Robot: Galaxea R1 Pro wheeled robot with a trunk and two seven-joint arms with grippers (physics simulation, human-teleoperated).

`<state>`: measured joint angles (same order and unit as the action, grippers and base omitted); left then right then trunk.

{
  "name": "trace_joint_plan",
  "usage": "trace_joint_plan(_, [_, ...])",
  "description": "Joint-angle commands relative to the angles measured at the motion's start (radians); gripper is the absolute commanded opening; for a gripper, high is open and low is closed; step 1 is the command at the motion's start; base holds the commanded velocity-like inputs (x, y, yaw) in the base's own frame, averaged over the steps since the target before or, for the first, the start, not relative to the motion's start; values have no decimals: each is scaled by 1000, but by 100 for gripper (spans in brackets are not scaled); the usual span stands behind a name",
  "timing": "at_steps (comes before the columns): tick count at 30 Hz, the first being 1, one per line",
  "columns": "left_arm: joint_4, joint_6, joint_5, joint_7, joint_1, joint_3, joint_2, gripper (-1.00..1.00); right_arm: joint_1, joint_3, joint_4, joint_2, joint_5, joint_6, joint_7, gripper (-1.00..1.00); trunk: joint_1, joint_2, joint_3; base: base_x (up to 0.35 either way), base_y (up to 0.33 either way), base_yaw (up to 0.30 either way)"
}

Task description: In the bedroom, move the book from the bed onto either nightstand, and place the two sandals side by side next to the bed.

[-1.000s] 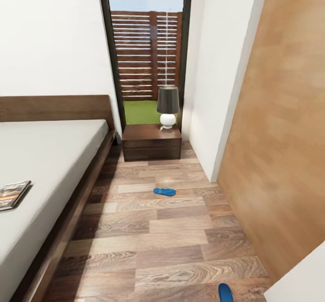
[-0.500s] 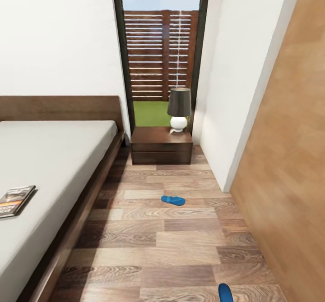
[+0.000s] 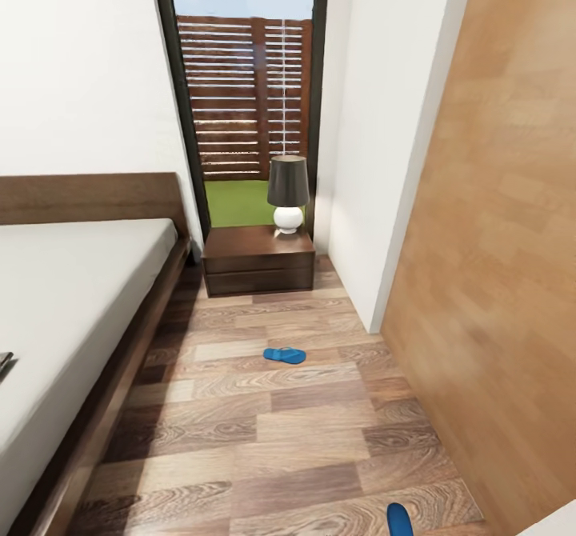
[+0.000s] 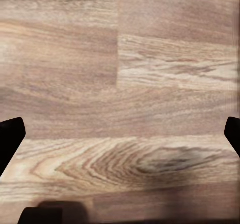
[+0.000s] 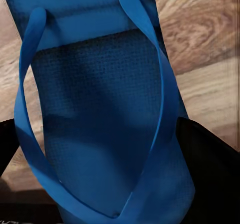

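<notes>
A blue sandal (image 5: 105,108) hangs close up between the dark fingers (image 5: 212,174) of my right gripper (image 5: 107,154), which is shut on it. Its tip (image 3: 399,518) pokes in at the head view's lower edge. The other sandal (image 3: 285,355) lies flat on the plank floor, between the bed (image 3: 72,312) and the white wall. Behind it, the dark nightstand (image 3: 258,262) stands by the headboard. Just a dark corner of the book (image 3: 4,362) shows on the mattress at the left edge. My left gripper (image 4: 120,136) is open over bare floor, its fingertips (image 4: 10,139) wide apart.
On the nightstand stands a lamp (image 3: 288,192) with a dark shade. A tall black-framed window (image 3: 240,96) is behind it. The tan sliding door (image 3: 504,240) runs along the right. A strip of wood floor (image 3: 264,432) lies between bed frame and door.
The head view has swung right, so the bed and book slid left and the book is nearly out of frame. The held sandal keeps its place in the picture.
</notes>
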<state>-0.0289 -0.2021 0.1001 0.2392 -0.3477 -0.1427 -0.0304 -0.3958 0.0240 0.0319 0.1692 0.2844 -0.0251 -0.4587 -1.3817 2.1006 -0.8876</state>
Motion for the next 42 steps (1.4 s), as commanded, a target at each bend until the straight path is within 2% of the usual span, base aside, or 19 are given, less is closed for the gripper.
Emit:
trace_joint_plan(1, [1,0,10,8,-1,-3,0,100,-1,2,3,0,4,-2,-5,-100,0,0,-1,0,0,-125])
trace_joint_plan(8, [1,0,10,8,-1,-3,0,100,-1,2,3,0,4,-2,-5,-100,0,0,-1,59,-19,-32])
trace_joint_plan(21, [1,0,10,8,-1,-3,-1,100,-1,2,3,1,4,-2,-5,-100,0,0,-1,252,-124,-1])
trace_joint_plan(30, [1,0,10,8,-1,-3,-2,100,-1,2,3,1,4,-2,-5,-100,0,0,-1,62,-23,0])
trace_joint_plan(42, [1,0,10,8,-1,-3,-3,100,-1,2,3,1,4,-2,-5,-100,0,0,-1,304,0,0])
